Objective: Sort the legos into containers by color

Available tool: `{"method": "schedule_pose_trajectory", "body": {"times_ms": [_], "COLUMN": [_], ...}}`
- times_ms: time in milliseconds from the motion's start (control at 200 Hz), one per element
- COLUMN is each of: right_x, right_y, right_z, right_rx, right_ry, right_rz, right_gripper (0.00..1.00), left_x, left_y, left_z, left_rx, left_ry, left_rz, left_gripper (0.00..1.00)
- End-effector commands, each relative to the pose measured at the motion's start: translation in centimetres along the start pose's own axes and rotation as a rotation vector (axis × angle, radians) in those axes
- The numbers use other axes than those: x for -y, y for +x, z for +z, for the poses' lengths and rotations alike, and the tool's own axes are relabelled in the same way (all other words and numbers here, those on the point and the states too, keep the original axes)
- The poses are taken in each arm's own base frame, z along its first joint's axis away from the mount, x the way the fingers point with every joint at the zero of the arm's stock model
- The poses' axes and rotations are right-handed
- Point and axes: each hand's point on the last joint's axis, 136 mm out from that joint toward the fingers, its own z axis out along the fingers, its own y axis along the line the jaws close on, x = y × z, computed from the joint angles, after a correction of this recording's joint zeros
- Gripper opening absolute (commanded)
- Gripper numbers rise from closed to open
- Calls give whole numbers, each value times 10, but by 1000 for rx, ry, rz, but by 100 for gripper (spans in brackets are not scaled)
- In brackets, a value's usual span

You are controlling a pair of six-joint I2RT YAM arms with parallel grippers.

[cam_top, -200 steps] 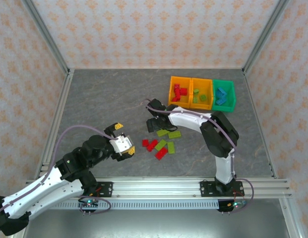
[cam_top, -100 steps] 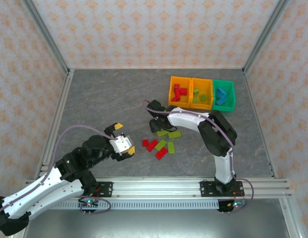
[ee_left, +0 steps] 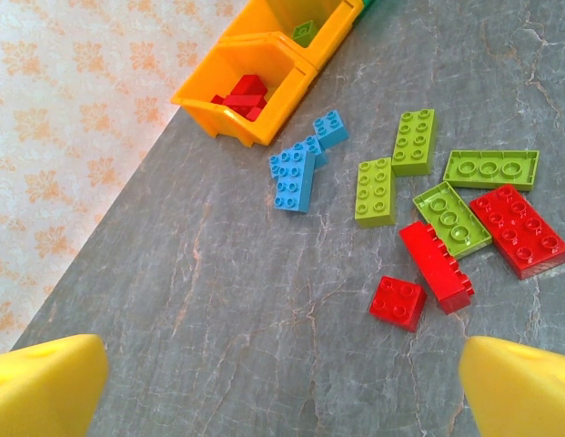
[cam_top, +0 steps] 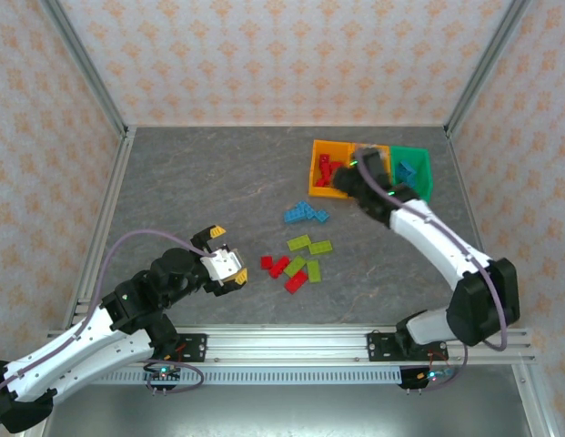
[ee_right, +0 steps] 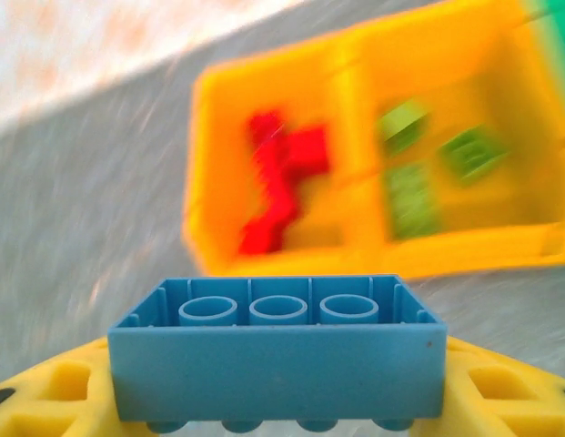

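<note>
In the top view, the right gripper (cam_top: 357, 175) hangs over the near edge of the row of three small open plastic bins (cam_top: 312, 168), between the two orange ones. The green bin (cam_top: 412, 153) beside them holds blue bricks. Loose red, lime and light blue studded plastic bricks (cam_top: 296, 265) lie mid-table, with the left gripper (cam_top: 229, 265) hovering near them.

In the left wrist view, the left gripper (ee_left: 282, 391) is spread wide and empty above the loose bricks (ee_left: 414, 141).

In the right wrist view, the right gripper (ee_right: 277, 405) is half closed on a light blue rectangular brick (ee_right: 277, 350). Its hollow underside faces up and its long axis lies crosswise between the fingers. This looks like the delivery step: next the gripper needs to shift right to the green bin and release.
</note>
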Motion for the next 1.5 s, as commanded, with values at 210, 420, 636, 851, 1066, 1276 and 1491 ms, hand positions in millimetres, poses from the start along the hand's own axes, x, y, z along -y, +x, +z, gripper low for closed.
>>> {"method": "schedule_pose_trajectory", "body": {"times_ms": [210,420,636,851,1066,1276,1491], "right_x": [143,134,104,16,-34,-14,5], "right_y": [-81,-101,-68,25,146,210,232], "right_z": [79,92,46,-14,-35,-17,0], "right_rx": [-22,-106,-77,-156,-397,-551,-611], "right_ry": [273,259,162,-37,-80,21,83], "right_rz": [397,370,331,78,-297,-466,-568], "right_gripper": [52,92,99,99,99,100,99], "left_x": [-9,-10,-8,-6,-4,-2,-4], "left_y": [-12,-12,-12,-9,-7,-6,-6], "left_z": [-8,-9,-7,-3,0,3,3], "left_rx": [45,48,45,23,14,5,5], "left_ry": [-21,-26,-16,-5,8,20,17], "left_rz": [0,-2,-4,2,2,-1,-1], "left_gripper": [100,100,100,100,100,100,100]}}
